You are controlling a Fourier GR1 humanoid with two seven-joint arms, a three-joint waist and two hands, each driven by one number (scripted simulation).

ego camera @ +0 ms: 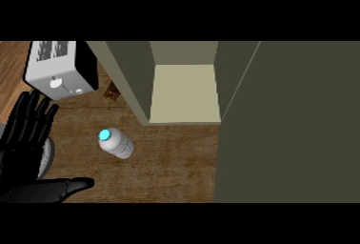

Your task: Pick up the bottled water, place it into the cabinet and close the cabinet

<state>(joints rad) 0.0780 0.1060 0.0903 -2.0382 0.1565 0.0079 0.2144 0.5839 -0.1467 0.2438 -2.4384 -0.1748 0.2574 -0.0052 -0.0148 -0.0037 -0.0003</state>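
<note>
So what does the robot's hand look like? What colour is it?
Only one hand shows, the left hand, at the view's left edge. It is glossy black all over, with long, slim, segmented fingers and a thicker thumb, shaped much like a person's hand. A bit of grey shows beside it. No cables or markings can be seen. The right hand is out of view.

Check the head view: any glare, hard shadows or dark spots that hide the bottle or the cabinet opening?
Head view: light is flat and dim, no glare; the bottled water casts no hard shadow and its blue cap reads clearly. Head view: the cabinet interior is pale and readable, while its open door is a dark plain slab. Head view: the left hand, black, loses detail against itself.
</note>
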